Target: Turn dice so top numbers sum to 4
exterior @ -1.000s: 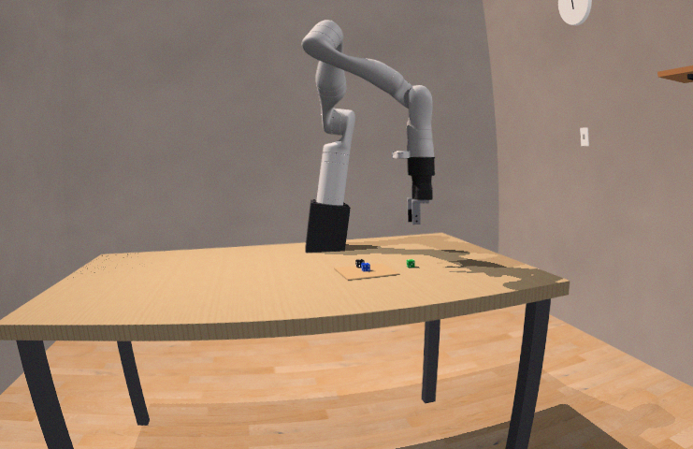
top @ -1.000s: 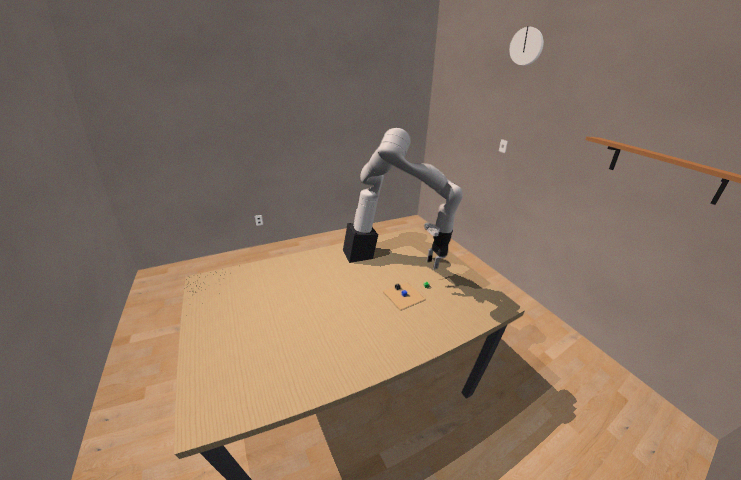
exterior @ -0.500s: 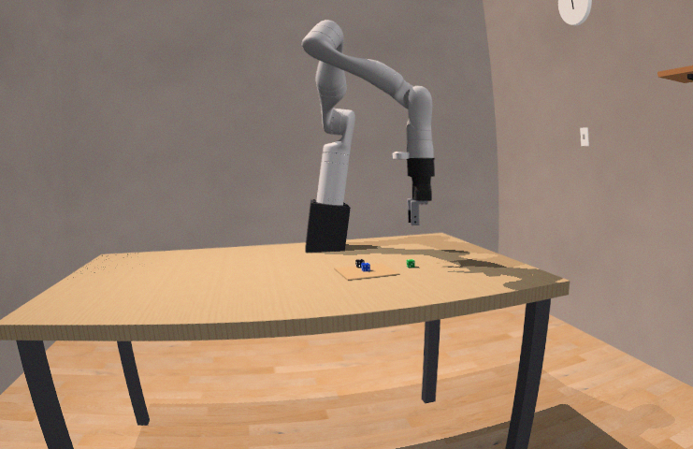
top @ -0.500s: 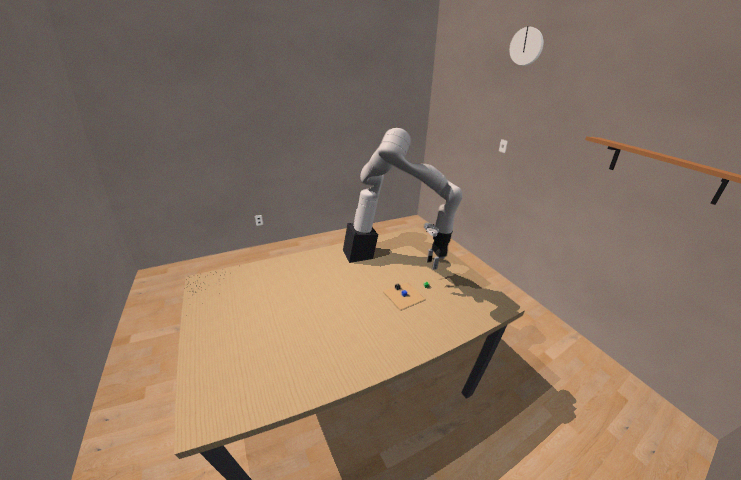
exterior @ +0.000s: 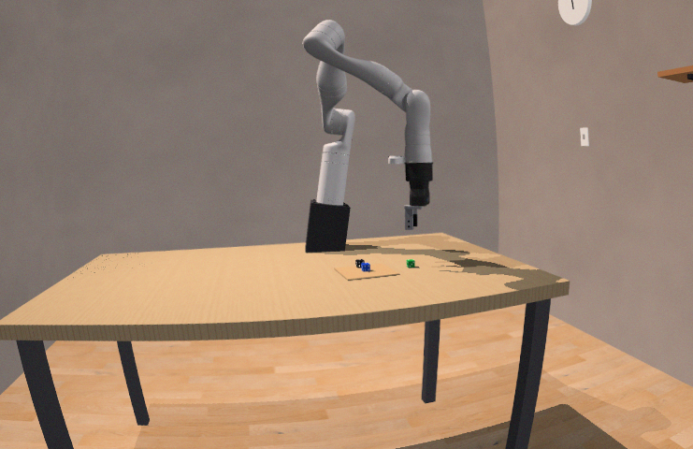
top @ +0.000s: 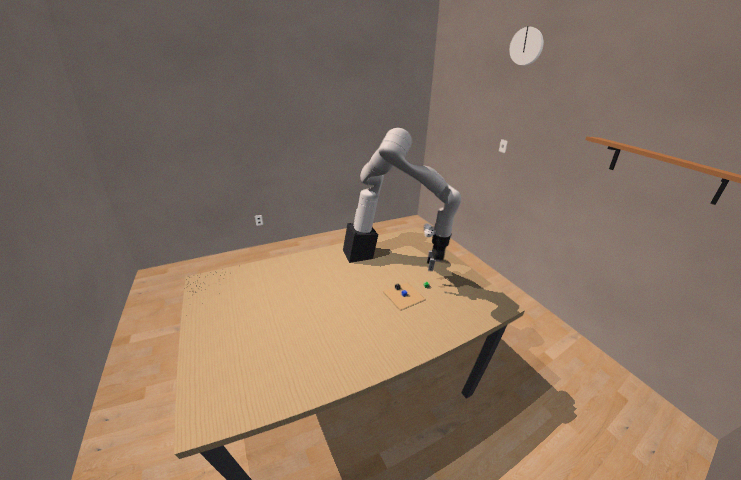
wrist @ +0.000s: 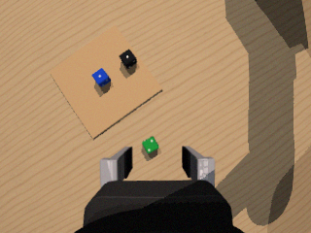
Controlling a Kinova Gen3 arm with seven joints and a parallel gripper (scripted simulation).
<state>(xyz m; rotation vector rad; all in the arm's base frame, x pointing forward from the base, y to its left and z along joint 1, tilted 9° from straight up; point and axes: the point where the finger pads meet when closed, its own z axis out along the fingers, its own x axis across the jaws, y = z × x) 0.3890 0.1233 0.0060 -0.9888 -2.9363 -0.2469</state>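
Observation:
A tan mat lies flat on the table; it also shows in the top view (top: 405, 296) and the exterior view (exterior: 367, 271). A blue die (wrist: 100, 78) and a black die (wrist: 127, 58) sit on the mat, each with one white pip on top. A green die (wrist: 151, 146) lies on the bare table just off the mat's edge; it also shows in the exterior view (exterior: 411, 263). My gripper (wrist: 156, 156) hangs open and empty well above the green die, fingers pointing down, as the exterior view shows (exterior: 410, 221).
The arm's black base (exterior: 327, 225) stands at the back of the table behind the mat. The table's right edge (exterior: 538, 282) is a short way beyond the green die. Arm shadows fall across the right side.

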